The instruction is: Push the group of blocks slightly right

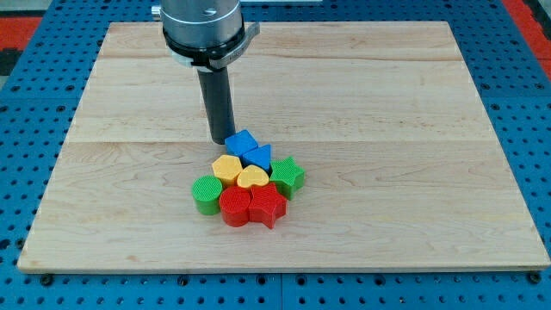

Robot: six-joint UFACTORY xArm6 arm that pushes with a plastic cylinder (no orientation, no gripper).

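Observation:
A tight group of blocks lies just below the middle of the wooden board (pixel 129 103). It holds a blue cube (pixel 242 141), a blue triangle (pixel 258 157), a yellow hexagon (pixel 227 167), a yellow heart (pixel 253 178), a green star (pixel 287 175), a green cylinder (pixel 207 193), a red cylinder (pixel 234 207) and a red star (pixel 268 205). My tip (pixel 219 139) stands at the group's upper left edge, right beside the blue cube's left side and just above the yellow hexagon.
The board rests on a blue pegboard table (pixel 26 129). A red area (pixel 21 21) shows in the view's top left corner, beyond the board.

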